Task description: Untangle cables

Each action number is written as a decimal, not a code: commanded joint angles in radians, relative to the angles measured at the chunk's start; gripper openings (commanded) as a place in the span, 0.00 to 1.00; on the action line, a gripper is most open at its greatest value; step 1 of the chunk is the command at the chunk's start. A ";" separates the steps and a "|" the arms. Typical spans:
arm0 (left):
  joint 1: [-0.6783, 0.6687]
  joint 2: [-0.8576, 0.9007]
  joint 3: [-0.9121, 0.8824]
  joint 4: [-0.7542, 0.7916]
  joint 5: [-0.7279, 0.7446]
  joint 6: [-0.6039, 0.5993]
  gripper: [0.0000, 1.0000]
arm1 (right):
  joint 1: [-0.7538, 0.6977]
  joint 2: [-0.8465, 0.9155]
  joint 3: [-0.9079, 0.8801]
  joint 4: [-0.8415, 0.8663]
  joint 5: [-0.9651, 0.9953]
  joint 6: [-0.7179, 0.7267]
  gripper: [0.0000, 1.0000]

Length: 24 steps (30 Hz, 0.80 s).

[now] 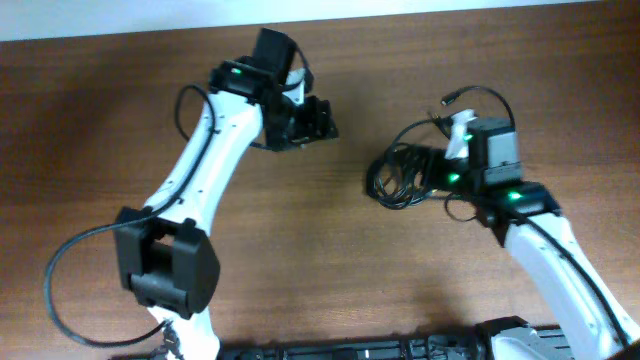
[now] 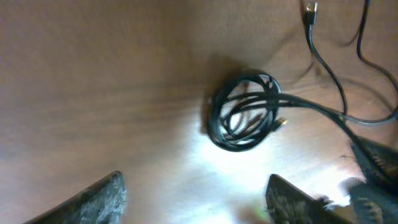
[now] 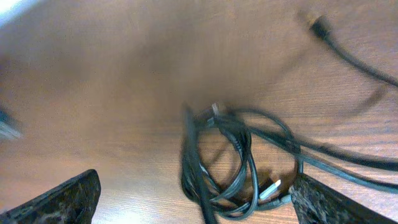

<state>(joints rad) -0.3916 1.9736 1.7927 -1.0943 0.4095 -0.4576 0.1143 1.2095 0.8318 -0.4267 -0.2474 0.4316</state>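
The cables (image 1: 398,177) lie as a tangled coil of thin black cords on the wooden table, right of centre. One loose end with a plug (image 1: 449,98) runs up behind the right arm. My right gripper (image 1: 428,172) is open and sits over the coil's right side. In the right wrist view the coil (image 3: 224,155) lies between the spread fingers (image 3: 196,202), with a silver plug (image 3: 270,188) by the right finger. My left gripper (image 1: 314,121) is open and empty, up and left of the coil. The left wrist view shows the coil (image 2: 244,112) ahead of its fingers (image 2: 199,202).
Thicker black wires loop from the left arm's base (image 1: 165,265) at the lower left. A black bar (image 1: 380,350) runs along the table's front edge. A pale strip (image 1: 120,18) runs along the table's far edge.
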 commanded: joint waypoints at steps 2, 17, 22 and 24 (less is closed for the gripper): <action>-0.106 0.156 -0.020 0.003 0.032 -0.401 0.60 | -0.132 -0.130 0.094 0.001 -0.101 0.076 0.97; -0.261 0.361 0.019 0.018 -0.140 -0.230 0.00 | -0.153 -0.054 0.094 -0.167 -0.127 0.075 0.96; -0.104 0.162 0.138 -0.138 -0.485 0.005 0.00 | -0.106 0.058 0.094 -0.181 -0.220 0.079 0.96; -0.053 0.038 0.140 -0.122 -0.483 0.036 0.00 | -0.019 0.143 0.094 -0.162 -0.244 0.083 0.96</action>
<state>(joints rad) -0.4770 2.1815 1.8977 -1.2240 0.0154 -0.5266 0.0174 1.2842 0.9150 -0.6033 -0.4408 0.5068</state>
